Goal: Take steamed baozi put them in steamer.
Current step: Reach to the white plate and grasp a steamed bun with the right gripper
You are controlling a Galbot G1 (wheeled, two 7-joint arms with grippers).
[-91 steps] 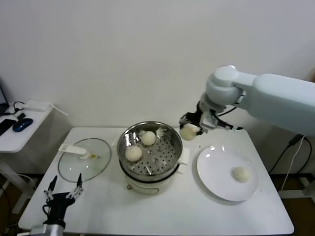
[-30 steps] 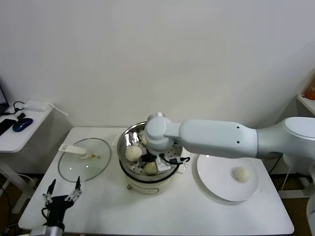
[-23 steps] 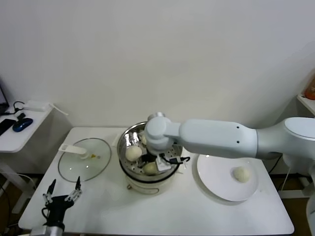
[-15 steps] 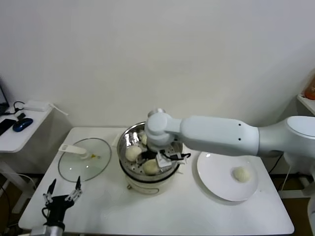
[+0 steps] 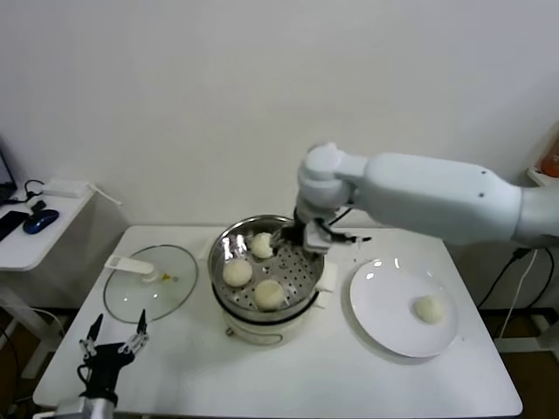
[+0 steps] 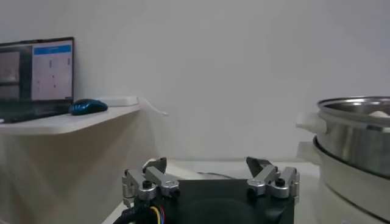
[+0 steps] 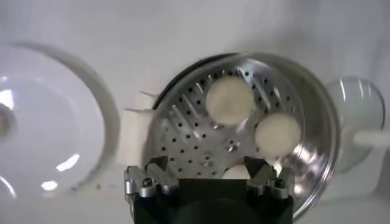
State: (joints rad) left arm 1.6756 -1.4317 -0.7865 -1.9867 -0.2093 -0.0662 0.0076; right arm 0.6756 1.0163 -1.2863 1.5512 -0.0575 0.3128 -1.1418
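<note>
Three buns [image 5: 269, 294] sit in the steamer [image 5: 229, 301]. The right hand [image 5: 295, 236], spread open and empty, hovers over its 2 o'clock rim; the left hand [image 6: 210, 182] idles open. Next, reach squarely over the last bun [image 5: 427, 308] on the plate [image 5: 384, 327] and pinch gently

Three steamed baozi [image 5: 269, 294] filling the left and front of the steamer [image 5: 229, 301] tray; bare perforated metal at its right side. Right gripper [image 5: 293, 236] hovering over the back right rim, jaws spread, blocking entry there. White plate [image 5: 384, 301] at centre right, mostly bare, one bun toward its right. Glass lid [image 5: 131, 301] at centre left. Open tabletop [image 5: 288, 375] along the lower frame; left gripper [image 6: 210, 181] parked at the lower left corner.
</note>
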